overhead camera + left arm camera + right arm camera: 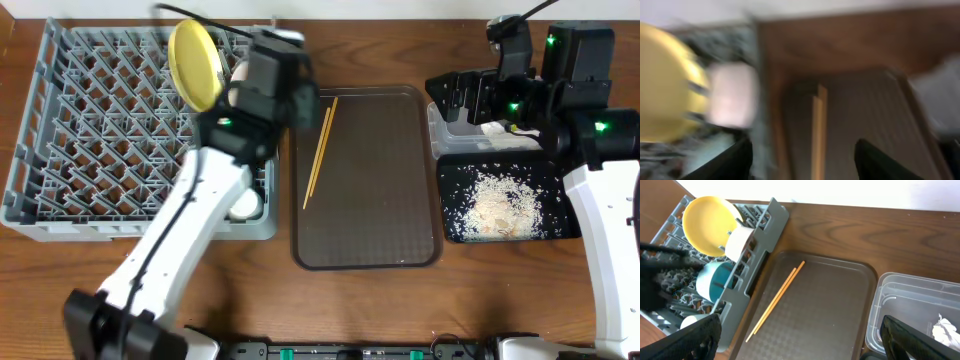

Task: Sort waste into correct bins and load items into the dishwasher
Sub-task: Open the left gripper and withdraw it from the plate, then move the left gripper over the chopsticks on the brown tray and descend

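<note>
The grey dish rack (90, 150) holds the upright yellow plate (195, 62), a white bowl (742, 242), a light blue bowl (715, 280) and a small white cup (245, 205). The chopsticks (320, 150) lie on the brown tray (380, 200). My left gripper (300, 95) is open and empty over the rack's right edge; its wrist view is blurred, showing the plate (665, 85) and chopsticks (817, 130) beyond the open fingers (802, 167). My right gripper (800, 347) is open and empty above the clear tub (900, 305), which holds a white tissue (945, 327). The wrapper is out of view.
The black tray (450, 205) at front right holds whitish rice scraps (505, 205). My right arm (520, 90) covers most of the clear tub (470, 135) in the overhead view. The brown tray (830, 310) lies between rack and tub.
</note>
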